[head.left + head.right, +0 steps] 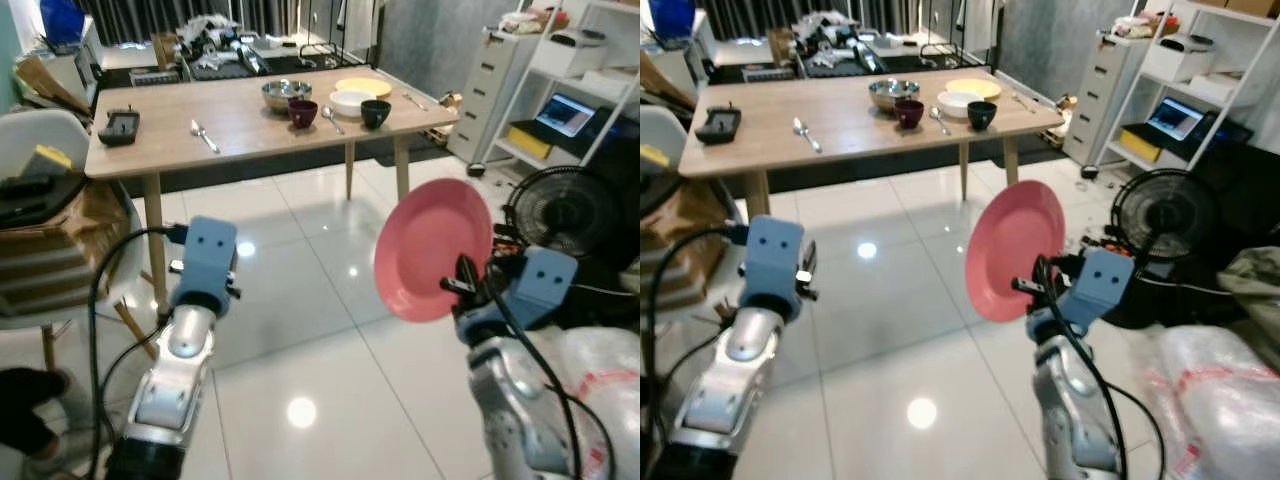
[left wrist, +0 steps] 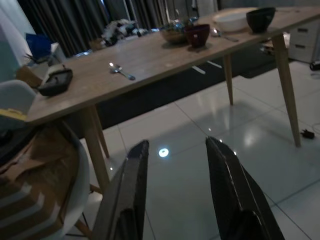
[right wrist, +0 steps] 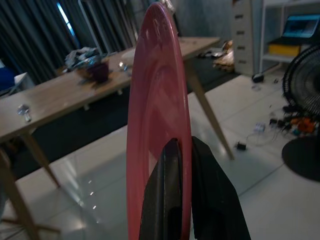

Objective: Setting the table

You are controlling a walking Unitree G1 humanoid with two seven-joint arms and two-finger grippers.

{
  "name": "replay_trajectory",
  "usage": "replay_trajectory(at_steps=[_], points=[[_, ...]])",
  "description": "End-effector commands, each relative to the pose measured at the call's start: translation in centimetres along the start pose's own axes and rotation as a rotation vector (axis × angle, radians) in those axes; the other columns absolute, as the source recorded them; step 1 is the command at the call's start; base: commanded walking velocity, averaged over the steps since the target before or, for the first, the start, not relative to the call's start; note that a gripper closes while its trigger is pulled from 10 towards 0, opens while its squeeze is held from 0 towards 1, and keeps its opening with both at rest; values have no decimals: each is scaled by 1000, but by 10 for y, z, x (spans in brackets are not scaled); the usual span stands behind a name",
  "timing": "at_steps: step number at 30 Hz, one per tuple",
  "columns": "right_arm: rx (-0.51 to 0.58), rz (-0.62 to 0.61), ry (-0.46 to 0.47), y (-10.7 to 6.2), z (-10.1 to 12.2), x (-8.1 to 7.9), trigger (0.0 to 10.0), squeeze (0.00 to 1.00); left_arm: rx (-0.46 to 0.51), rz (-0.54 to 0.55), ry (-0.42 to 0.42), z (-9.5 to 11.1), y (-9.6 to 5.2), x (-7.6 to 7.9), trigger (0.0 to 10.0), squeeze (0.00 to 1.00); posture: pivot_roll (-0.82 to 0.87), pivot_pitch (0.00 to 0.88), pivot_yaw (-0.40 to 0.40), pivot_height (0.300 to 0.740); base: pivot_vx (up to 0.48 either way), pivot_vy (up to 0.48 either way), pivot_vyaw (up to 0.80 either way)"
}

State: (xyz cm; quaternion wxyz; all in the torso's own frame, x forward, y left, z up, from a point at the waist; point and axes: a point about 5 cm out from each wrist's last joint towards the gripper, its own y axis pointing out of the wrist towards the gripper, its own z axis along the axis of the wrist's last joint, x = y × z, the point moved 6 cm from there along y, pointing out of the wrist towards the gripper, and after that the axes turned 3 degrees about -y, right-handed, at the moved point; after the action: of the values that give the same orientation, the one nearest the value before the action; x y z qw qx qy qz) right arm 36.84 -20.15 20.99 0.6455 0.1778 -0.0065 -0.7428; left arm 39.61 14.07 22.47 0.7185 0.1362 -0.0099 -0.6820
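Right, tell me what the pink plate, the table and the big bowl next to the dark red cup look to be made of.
The round pink plate, gripped on edge by the right tool: likely plastic or melamine, given its thin rim and dull, even sheen, though glazed ceramic is possible. The long light-brown table: wood or wood-look laminate, with visible grain and a matte top. The shiny silver bowl: metal, probably stainless steel, with mirror-like reflections.

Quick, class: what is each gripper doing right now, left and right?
Left gripper: open, holding nothing, above the floor short of the table.
Right gripper: shut on the rim of the pink plate, held on edge.
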Motion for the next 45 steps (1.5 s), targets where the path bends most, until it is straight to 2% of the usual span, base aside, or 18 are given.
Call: replay_trajectory(at_steps=[1, 6, 8, 9, 12, 14, 15, 19, 23, 27, 33, 38, 45], points=[[5, 1, 16, -1, 1, -2, 10000, 0, -16, 15, 12, -5, -2, -5, 10000, 0, 71, 69, 42, 740, 480, 0, 0], [17, 1, 1, 1, 3, -5, 10000, 0, -16, 13, 17, -6, -2, -6, 10000, 0, 71, 69, 42, 740, 480, 0, 0], [33, 6, -36, 2, 5, -7, 10000, 0, -11, 3, 26, -5, -3, -4, 10000, 0, 71, 69, 42, 740, 480, 0, 0], [49, 21, -85, 2, 7, -9, 10000, 0, -3, -10, 38, -5, -4, -2, 10000, 0, 76, 68, 39, 740, 480, 0, 0], [59, 72, -208, -1, 4, -13, 10000, 0, 27, -84, 35, -2, -12, 5, 10000, 0, 81, 68, 37, 740, 480, 0, 0], [44, 85, -241, -3, -2, -11, 10000, 0, 29, -123, 19, -3, -18, 6, 10000, 0, 84, 68, 37, 740, 480, 0, 0], [44, 85, -241, -3, -2, -11, 10000, 0, 29, -123, 19, -3, -18, 6, 10000, 0, 84, 68, 37, 740, 480, 0, 0], [-11, 108, -283, -8, -19, -4, 10000, 0, 14, -251, -7, -10, -34, 16, 10000, 0, 89, 67, 36, 740, 480, 0, 0], [-22, 132, -297, -10, -23, -4, 10000, 0, 4, -312, -18, -13, -42, 20, 10000, 0, 89, 67, 37, 740, 480, 0, 0], [-21, 150, -290, -10, -22, -5, 10000, 0, 2, -342, -6, -13, -48, 18, 10000, 0, 89, 67, 37, 740, 480, 0, 0], [-33, 228, -231, -10, -20, -20, 10000, 0, 9, -327, -2, -9, -46, 13, 10000, 0, 101, 74, 30, 740, 480, 0, 0], [-3, 239, -114, -6, -7, -35, 10000, 0, 9, -335, -9, -8, -47, 17, 10000, 0, 100, 76, 33, 740, 480, 0, 0], [-6, 241, -48, -6, -6, -43, 10000, 0, 6, -340, -12, -8, -47, 19, 10000, 0, 100, 73, 33, 740, 480, 0, 0]])
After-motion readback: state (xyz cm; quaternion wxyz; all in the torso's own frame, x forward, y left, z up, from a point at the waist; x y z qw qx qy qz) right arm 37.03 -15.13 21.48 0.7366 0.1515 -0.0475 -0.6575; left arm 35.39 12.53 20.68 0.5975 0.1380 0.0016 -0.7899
